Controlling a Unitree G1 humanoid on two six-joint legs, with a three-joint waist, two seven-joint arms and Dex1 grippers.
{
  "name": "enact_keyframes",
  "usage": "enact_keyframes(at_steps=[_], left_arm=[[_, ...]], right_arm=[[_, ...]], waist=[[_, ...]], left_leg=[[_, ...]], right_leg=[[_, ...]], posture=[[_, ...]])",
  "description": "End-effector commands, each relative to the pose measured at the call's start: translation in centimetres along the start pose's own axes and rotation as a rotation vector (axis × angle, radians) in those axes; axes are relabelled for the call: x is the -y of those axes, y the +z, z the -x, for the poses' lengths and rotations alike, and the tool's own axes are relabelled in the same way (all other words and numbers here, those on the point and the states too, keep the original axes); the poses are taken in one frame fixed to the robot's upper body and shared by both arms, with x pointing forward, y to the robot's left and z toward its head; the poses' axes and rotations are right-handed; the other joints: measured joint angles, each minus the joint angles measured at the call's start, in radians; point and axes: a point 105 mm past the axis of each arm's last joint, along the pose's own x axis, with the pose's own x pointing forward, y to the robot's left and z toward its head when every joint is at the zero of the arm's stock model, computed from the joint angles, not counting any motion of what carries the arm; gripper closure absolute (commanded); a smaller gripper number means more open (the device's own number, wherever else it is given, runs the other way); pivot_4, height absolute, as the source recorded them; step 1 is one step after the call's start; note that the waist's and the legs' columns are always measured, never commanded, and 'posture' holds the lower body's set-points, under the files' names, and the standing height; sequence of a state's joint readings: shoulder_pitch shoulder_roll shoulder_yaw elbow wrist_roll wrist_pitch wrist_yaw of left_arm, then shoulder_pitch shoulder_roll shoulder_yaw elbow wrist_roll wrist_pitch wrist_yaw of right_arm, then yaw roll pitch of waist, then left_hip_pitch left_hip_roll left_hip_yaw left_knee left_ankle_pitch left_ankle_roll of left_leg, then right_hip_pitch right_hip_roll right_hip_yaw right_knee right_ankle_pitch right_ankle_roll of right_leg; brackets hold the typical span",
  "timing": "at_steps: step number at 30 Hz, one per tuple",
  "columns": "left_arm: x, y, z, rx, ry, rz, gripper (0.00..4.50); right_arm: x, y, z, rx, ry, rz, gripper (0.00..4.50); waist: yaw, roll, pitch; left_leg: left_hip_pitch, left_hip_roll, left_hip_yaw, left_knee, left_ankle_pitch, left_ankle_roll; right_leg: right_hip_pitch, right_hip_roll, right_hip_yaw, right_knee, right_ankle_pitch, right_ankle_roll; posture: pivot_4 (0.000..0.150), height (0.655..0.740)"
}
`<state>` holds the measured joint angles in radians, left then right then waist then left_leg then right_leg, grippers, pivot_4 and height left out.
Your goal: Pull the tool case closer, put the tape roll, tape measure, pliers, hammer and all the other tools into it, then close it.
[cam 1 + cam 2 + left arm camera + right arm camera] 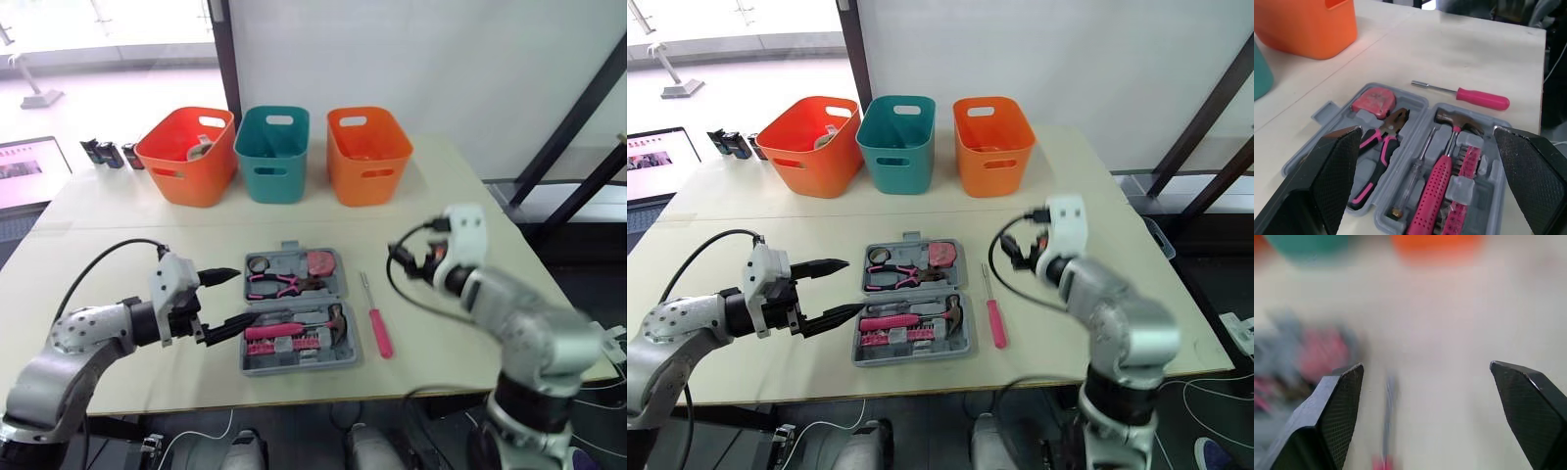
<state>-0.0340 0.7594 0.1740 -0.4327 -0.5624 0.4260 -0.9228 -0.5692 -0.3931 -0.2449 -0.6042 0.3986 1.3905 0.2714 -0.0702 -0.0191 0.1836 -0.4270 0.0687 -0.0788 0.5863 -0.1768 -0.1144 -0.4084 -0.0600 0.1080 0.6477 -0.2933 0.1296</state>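
Right gripper (1425,364) hung empty, fingers apart; I judged it should straddle the screwdriver (376,318) handle ahead, squarely.

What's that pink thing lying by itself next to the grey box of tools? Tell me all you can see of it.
It is a screwdriver with a glossy pink handle, plastic by the look, and a thin bare metal shaft. It lies flat on the pale table, just right of the open tool case and apart from it, handle toward the robot, shaft pointing away. Only the table touches it.
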Motion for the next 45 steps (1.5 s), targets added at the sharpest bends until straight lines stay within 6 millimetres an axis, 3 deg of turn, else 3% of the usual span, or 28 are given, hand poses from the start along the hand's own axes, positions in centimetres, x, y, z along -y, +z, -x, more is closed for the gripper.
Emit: enact_keyframes(at_steps=[1, 3, 5, 7, 11, 16, 19, 24, 31, 34, 36, 40, 45], left_arm=[[-0.2, 0.6, 0.1, 0.021, 0.01, -0.029, 0.0], [-0.2, 0.7, -0.1, 0.024, 0.004, -0.029, 0.0], [-0.1, 1.0, -0.4, 0.03, -0.005, -0.034, 0.0], [-0.1, 1.1, -0.6, 0.03, -0.009, -0.039, 0.0], [-0.4, 1.2, -0.7, 0.03, 0.001, -0.042, 0.0], [-0.4, 1.3, -0.9, 0.033, 0.01, -0.044, 0.0], [-0.3, 1.5, -0.9, 0.041, 0.02, -0.042, 0.0], [-0.2, 1.6, -0.7, 0.041, 0.043, -0.041, 0.0], [0.0, 1.9, -0.6, 0.052, 0.065, -0.037, 0.0], [0.2, 1.8, -0.5, 0.051, 0.068, -0.034, 0.0], [0.2, 1.8, -0.5, 0.051, 0.069, -0.032, 0.0], [0.2, 1.8, -0.6, 0.053, 0.067, -0.029, 0.0], [0.0, 1.7, -0.8, 0.056, 0.063, -0.028, 0.0]], right_arm=[[-4.3, 1.8, 0.8, 0.011, 0.362, 0.358, 0.05], [-5.8, 1.3, 1.4, -0.006, 0.534, 0.516, 0.05], [-5.5, -0.7, 1.3, -0.1, 0.666, 0.777, 0.05], [-4.3, -2.9, 1.5, -0.212, 0.794, 1.082, 0.05], [-1.7, -5.5, 0.9, -0.318, 0.963, 1.669, 0.05], [-2.0, -8.0, -0.2, -0.172, 1.229, 2.131, 0.05], [-2.5, -9.3, -0.7, -0.119, 1.312, 2.191, 0.05], [-2.3, -10.6, -1.9, -0.173, 1.357, 2.301, 0.05], [-2.1, -13.6, -2.8, -0.294, 1.408, 2.291, 0.05], [-2.3, -13.5, -3.7, -0.29, 1.375, 2.276, 0.91], [-1.9, -13.4, -4.1, -0.308, 1.352, 2.286, 1.88], [-1.6, -13.4, -4.8, -0.315, 1.321, 2.282, 3.85], [-2.0, -12.7, -4.5, -0.26, 1.286, 2.235, 3.93]], waist=[[0.004, 0.0, 0.001], [0.004, -0.002, 0.0], [0.002, -0.002, 0.001], [0.004, -0.001, 0.001], [-0.001, -0.002, 0.003], [-0.001, -0.002, 0.004], [0.004, -0.002, 0.005], [0.008, -0.001, 0.005], [0.01, -0.001, 0.006], [0.006, -0.005, 0.006], [-0.002, -0.007, 0.006], [-0.006, -0.01, 0.005], [-0.002, -0.01, 0.005]], left_leg=[[0.0, 0.0, 0.0, -0.001, 0.0, 0.0], [0.0, -0.001, 0.001, -0.004, 0.0, 0.0], [-0.001, -0.001, 0.001, -0.007, 0.0, 0.0], [-0.001, -0.001, 0.002, -0.007, 0.0, 0.0], [-0.001, -0.001, 0.003, -0.007, 0.0, 0.0], [0.001, -0.001, 0.004, -0.008, 0.0, 0.0], [0.0, -0.001, 0.004, -0.008, 0.0, 0.0], [0.001, -0.001, 0.003, -0.008, 0.001, -0.001], [0.004, -0.001, 0.003, -0.006, 0.004, -0.006], [0.01, -0.001, 0.002, -0.006, 0.004, -0.006], [0.02, -0.001, 0.002, -0.006, 0.004, -0.007], [0.021, -0.001, 0.002, -0.006, 0.005, -0.007], [0.021, -0.001, 0.002, -0.006, 0.005, -0.007]], right_leg=[[0.0, 0.0, 0.0, -0.001, -0.001, 0.0], [0.001, -0.002, 0.0, -0.005, -0.002, 0.002], [0.001, -0.002, 0.0, -0.008, -0.002, 0.002], [0.002, -0.002, 0.0, -0.011, -0.001, 0.003], [0.002, -0.003, 0.0, -0.014, 0.0, 0.003], [0.002, -0.002, 0.0, -0.013, 0.0, 0.003], [0.002, -0.002, 0.0, -0.013, 0.002, 0.006], [0.003, -0.002, 0.0, -0.012, 0.002, 0.006], [0.003, -0.002, 0.0, -0.003, 0.0, 0.003], [0.008, -0.002, 0.0, 0.0, 0.0, 0.002], [0.017, -0.002, 0.0, 0.0, 0.0, 0.001], [0.019, -0.002, 0.001, 0.0, 0.001, 0.0], [0.018, -0.002, 0.001, 0.0, 0.001, 0.0]], posture=[[0.15, 0.74], [0.15, 0.74], [0.15, 0.74], [0.15, 0.74], [0.15, 0.74], [0.15, 0.74], [0.15, 0.74], [0.15, 0.74], [0.15, 0.74], [0.15, 0.74], [0.15, 0.74], [0.15, 0.74], [0.15, 0.74]])
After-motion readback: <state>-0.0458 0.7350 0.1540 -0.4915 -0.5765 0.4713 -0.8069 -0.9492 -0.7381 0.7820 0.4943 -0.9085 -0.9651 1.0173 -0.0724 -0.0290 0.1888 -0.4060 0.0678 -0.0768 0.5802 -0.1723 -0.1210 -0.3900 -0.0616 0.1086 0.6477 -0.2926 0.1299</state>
